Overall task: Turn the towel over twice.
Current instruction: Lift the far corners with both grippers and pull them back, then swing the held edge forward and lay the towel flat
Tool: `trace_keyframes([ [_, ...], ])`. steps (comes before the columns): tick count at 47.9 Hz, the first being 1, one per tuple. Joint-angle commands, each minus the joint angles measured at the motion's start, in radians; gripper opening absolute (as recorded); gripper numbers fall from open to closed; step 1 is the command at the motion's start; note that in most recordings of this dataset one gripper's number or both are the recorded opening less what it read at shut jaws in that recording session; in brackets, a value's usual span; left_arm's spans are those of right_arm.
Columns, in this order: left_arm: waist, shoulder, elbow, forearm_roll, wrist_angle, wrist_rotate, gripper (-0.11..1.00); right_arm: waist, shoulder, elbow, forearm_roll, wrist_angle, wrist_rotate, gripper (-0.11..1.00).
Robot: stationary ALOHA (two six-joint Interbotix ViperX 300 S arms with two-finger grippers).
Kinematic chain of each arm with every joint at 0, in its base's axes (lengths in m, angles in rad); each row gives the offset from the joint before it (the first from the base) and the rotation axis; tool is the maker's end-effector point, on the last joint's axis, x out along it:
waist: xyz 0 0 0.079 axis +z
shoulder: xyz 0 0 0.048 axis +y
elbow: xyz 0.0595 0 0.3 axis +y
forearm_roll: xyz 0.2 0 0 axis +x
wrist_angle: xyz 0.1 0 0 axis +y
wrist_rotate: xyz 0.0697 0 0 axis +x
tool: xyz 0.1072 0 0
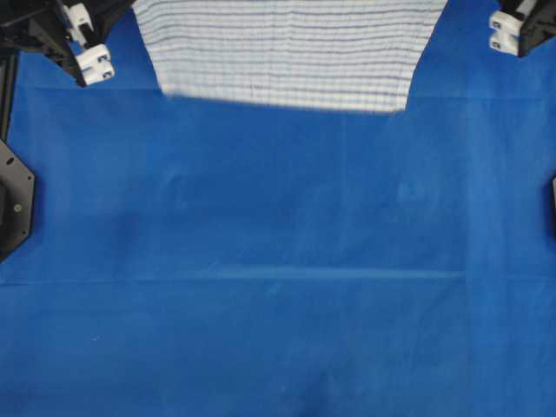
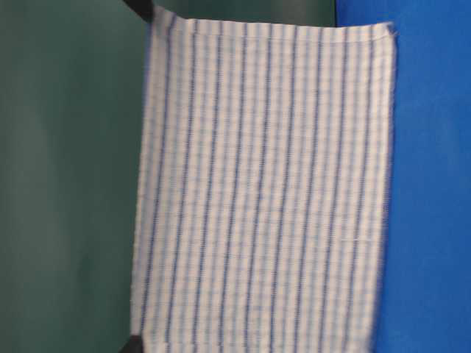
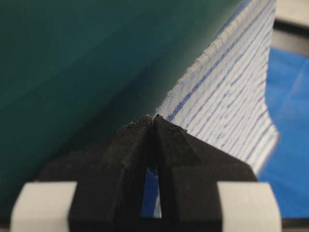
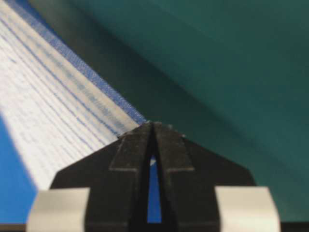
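Observation:
The towel [image 1: 291, 52], white with dark and light blue stripes, hangs as an upright sheet at the back of the table, and its lower hem swings free over the blue covering. In the table-level view the towel [image 2: 265, 184] is spread flat, with a black fingertip [image 2: 140, 9] at an upper corner. My left gripper [image 3: 154, 118] is shut on one top corner of the towel [image 3: 231, 92]. My right gripper [image 4: 152, 124] is shut on the other top corner of the towel [image 4: 53, 96]. From overhead, the left gripper [image 1: 91, 43] and right gripper [image 1: 504, 30] flank the cloth.
A plain blue table covering [image 1: 278, 261] stretches from the towel to the near edge, with a faint crease across its middle. A green backdrop [image 3: 72, 58] stands behind the towel. Black arm mounts [image 1: 13, 200] sit at the table's left and right edges.

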Motion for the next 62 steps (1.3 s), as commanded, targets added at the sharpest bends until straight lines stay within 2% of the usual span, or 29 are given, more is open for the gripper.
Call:
trace_keyframes([
  [1, 0.002, -0.028, -0.015, -0.002, -0.006, -0.002, 0.02, 0.003, -0.038, -0.026, -0.003, 0.034, 0.0, 0.03],
  [26, -0.018, -0.035, -0.006, -0.002, -0.015, -0.003, 0.02, 0.074, -0.037, -0.081, -0.02, 0.138, 0.009, 0.03],
  [29, -0.028, -0.032, 0.005, -0.002, -0.014, -0.003, 0.02, 0.1, -0.032, -0.078, -0.018, 0.166, 0.02, 0.03],
  [35, -0.08, -0.028, 0.048, -0.002, -0.014, -0.005, 0.02, 0.207, -0.015, -0.06, 0.006, 0.255, 0.044, 0.03],
  [43, -0.198, -0.018, 0.133, -0.002, -0.009, -0.011, 0.02, 0.408, 0.009, 0.003, 0.052, 0.334, 0.144, 0.03],
  [50, -0.347, 0.026, 0.19, -0.002, 0.021, -0.023, 0.02, 0.578, 0.08, 0.061, 0.052, 0.339, 0.299, 0.03],
  [56, -0.482, 0.092, 0.19, -0.002, 0.055, -0.026, 0.02, 0.693, 0.184, 0.081, 0.051, 0.339, 0.416, 0.03],
  [62, -0.595, 0.195, 0.175, -0.003, 0.066, -0.044, 0.02, 0.775, 0.291, 0.074, 0.049, 0.339, 0.505, 0.03],
])
